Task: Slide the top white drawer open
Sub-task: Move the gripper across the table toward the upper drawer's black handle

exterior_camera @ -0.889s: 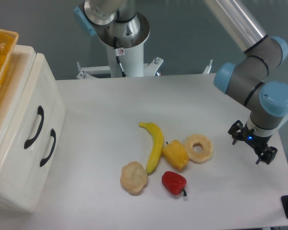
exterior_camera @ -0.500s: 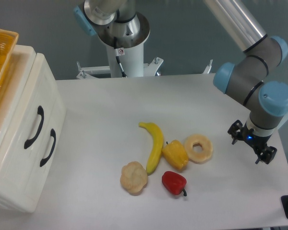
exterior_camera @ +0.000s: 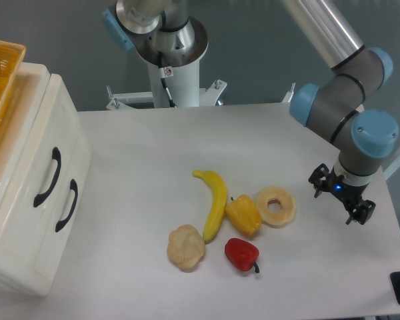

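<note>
Top white drawer sits shut at the tabletop's left edge, black handle untouched. Claw is well apart at far right, empty; fingers wide open. Approach step: next, cross over the toy food and hook that upper handle.

A robotics lab — an industrial arm on a metal pedestal, a plain white desk, grey backdrop, and toy food like a banana laid out.
</note>
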You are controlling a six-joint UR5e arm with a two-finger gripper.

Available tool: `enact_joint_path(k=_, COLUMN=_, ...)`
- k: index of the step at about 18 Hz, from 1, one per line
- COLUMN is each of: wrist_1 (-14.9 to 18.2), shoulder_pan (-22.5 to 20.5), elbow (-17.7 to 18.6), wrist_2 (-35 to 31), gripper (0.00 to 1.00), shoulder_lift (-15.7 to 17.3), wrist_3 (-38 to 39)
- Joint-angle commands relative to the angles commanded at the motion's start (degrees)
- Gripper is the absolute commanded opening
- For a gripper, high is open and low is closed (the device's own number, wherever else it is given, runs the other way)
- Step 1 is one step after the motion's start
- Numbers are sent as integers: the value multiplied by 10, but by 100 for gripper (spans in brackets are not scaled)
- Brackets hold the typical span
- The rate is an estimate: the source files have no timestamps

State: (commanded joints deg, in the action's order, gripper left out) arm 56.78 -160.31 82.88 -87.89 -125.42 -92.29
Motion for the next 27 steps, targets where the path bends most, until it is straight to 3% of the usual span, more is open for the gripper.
enact_joint_path(k=5, wrist_1=5, shoulder_pan=29, elbow=4, wrist_2=-2, gripper=100, shoulder_lift=16, wrist_3=91)
enact_joint_path(k=9, wrist_1=76, shoulder_pan=80, elbow=9, wrist_2=-2, gripper=100, shoulder_lift=47, wrist_3=195)
enact_joint_path(k=12, wrist_1=98, shoulder_pan=118, elbow=9, wrist_2=-1, gripper=100, shoulder_lift=64, wrist_3=294)
enact_joint_path(k=19, wrist_1=213, shoulder_pan=164, elbow=11, wrist_2=49, gripper=100, shoulder_lift=119, wrist_3=364)
enact_joint_path(k=27, wrist_1=222, shoulder_pan=241, elbow=80, wrist_2=149, gripper=100, shoulder_lift=192, wrist_3=475)
